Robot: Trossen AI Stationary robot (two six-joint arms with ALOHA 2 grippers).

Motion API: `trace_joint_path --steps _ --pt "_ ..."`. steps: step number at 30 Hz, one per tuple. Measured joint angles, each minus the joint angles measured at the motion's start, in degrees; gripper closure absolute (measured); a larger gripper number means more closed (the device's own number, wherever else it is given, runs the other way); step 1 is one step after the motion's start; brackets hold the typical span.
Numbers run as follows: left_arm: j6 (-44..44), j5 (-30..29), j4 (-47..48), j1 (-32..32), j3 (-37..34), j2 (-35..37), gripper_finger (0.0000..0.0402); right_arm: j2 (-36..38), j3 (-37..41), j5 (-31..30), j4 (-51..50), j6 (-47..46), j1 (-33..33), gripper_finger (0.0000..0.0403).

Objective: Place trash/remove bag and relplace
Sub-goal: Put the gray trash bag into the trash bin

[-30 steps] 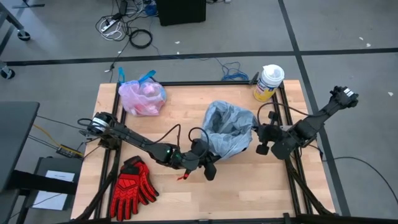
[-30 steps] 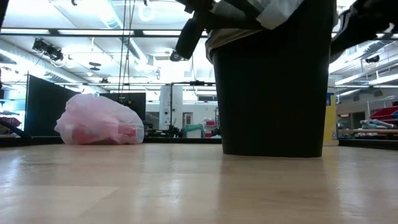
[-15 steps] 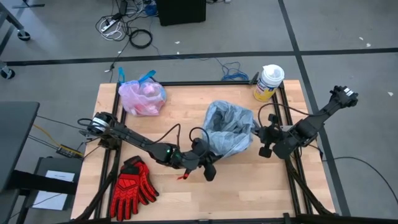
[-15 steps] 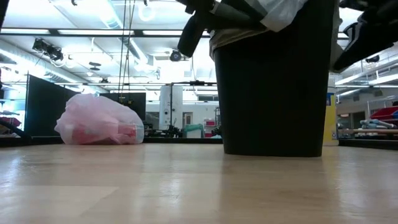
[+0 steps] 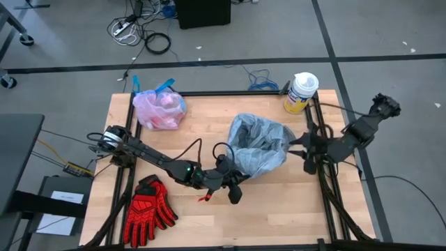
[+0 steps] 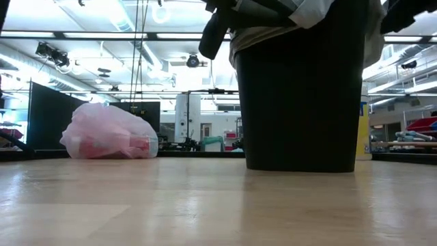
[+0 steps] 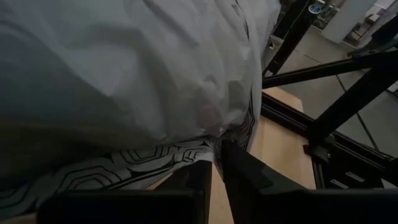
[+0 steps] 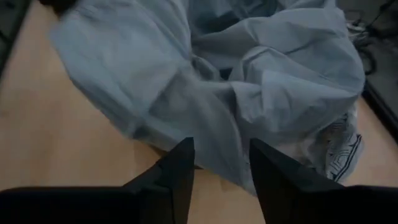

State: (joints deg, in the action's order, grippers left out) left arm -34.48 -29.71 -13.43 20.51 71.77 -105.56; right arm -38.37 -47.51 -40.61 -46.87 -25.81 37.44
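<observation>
A grey-blue liner (image 5: 258, 145) is draped over the top of a black bin (image 6: 300, 102) at mid table. My left gripper (image 5: 235, 176) is at the bin's near-left rim, shut on the liner. My right gripper (image 5: 305, 150) hovers open just right of the bin; its fingers (image 8: 180, 165) stand above the liner (image 8: 249, 81) and touch nothing. The tied pink bag (image 5: 159, 110), with litter inside it, rests on its base on the table's far left part (image 6: 109, 133). My left gripper (image 7: 217, 168) pinches the liner's lower hem (image 7: 219, 138), the edge printed with black-and-white patterns, between its two fingers. The fingers come roughly level from the table's left side. The liner bulges above the hold and lies over the bin's rim.
A yellow tub with a white lid (image 5: 300, 92) stands at the far right corner. Red gloves (image 5: 148, 209) lie at the near left edge. A small red tag is fixed to my left wrist. Black frame rails (image 5: 327, 181) run along the right edge.
My right gripper has risen and drawn slightly toward the table's right. The liner's right side now lies spread a little farther right.
</observation>
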Motion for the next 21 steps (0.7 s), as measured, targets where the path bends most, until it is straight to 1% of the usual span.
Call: trace_joint_path --steps 3,9,13,15,17,21 --pt "-0.27 0.01 0.11 -0.24 0.00 0.00 0.0357 1.48 -1.52 2.26 -0.83 -1.51 -0.06 0.0262" --pt "-1.57 0.01 0.24 -1.20 0.00 0.00 0.0357 4.02 -3.17 7.68 1.73 -1.86 -0.06 0.0280" --pt "-1.68 -0.01 3.14 -2.53 0.00 0.00 0.0357 3.31 -3.17 11.83 3.53 -2.18 -0.06 0.0298" --pt "-0.77 0.01 4.11 -3.12 0.00 0.00 0.0357 1.69 -3.17 13.12 6.81 0.57 -0.06 0.0307" --pt "1.73 0.01 4.05 -3.62 0.00 0.00 0.0357 -0.12 -3.17 13.33 10.07 6.29 0.04 0.0310" --pt "8.71 0.01 4.01 -3.85 0.00 0.00 0.0357 -4.16 -3.17 12.50 12.63 16.75 -0.18 0.0293"
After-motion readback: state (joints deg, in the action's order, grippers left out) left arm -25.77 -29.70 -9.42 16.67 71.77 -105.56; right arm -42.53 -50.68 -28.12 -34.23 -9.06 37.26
